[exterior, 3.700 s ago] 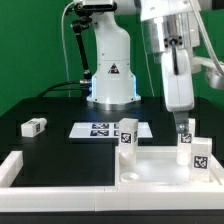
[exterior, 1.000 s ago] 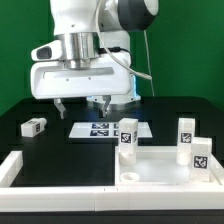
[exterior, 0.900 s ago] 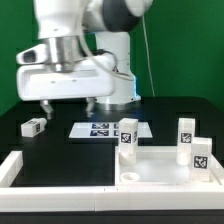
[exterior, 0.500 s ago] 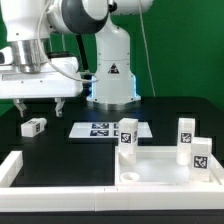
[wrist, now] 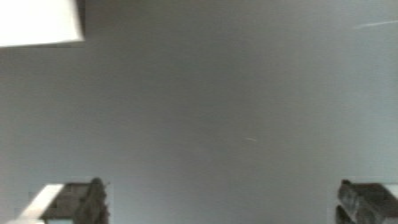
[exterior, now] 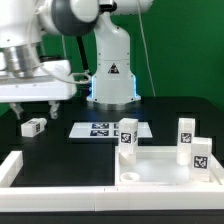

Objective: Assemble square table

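White tabletop point(exterior: 165, 165) w/ 3 legs upright | gripper point(exterior: 37, 108) jaws apart, empty, above loose leg point(exterior: 33, 126)

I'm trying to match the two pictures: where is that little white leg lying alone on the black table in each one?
Exterior view: the loose leg lies on the black table at the exterior view's left, below the gripper.
Wrist view: a white corner at the edge may be it; I cannot tell.
Shared landmark: the gripper's fingertips.

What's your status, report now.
Gripper open, empty, above the loose leg. Tabletop sits at the exterior view's right with three legs upright. Nothing blocking.
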Controlling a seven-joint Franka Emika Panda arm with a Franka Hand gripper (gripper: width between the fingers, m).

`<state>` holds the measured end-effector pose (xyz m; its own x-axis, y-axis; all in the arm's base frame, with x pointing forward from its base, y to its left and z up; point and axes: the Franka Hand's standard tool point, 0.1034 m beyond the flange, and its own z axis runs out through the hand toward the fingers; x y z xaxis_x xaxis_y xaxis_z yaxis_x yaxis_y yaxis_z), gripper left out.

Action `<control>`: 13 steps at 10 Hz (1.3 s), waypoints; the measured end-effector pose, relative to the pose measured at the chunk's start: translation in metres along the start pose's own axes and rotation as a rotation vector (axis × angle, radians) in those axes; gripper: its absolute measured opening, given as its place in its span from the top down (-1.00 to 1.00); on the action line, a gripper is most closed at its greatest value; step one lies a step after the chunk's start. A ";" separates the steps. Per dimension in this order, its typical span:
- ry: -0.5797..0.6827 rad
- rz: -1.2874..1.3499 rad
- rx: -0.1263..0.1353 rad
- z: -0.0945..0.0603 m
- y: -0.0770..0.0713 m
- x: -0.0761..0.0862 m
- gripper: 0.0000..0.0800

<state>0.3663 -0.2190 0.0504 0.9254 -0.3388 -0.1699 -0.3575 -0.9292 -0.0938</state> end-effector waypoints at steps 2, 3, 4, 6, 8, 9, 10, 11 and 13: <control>-0.184 0.085 0.027 0.008 0.038 -0.011 -0.62; -0.244 0.092 0.043 0.013 0.038 -0.015 -0.62; -0.294 0.086 0.057 0.013 0.034 -0.016 -0.62; -0.397 0.080 0.075 0.016 0.032 -0.016 -0.62; -0.526 0.072 0.095 0.022 0.034 -0.021 -0.62; -0.603 0.078 0.100 0.027 0.033 -0.026 -0.62; -0.616 0.083 0.092 0.032 0.030 -0.027 -0.62; -0.614 0.081 0.092 0.031 0.031 -0.027 -0.62; -0.651 0.104 0.111 0.038 0.032 -0.038 -0.62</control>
<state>0.3146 -0.2299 0.0163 0.6325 -0.2352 -0.7380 -0.4840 -0.8638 -0.1396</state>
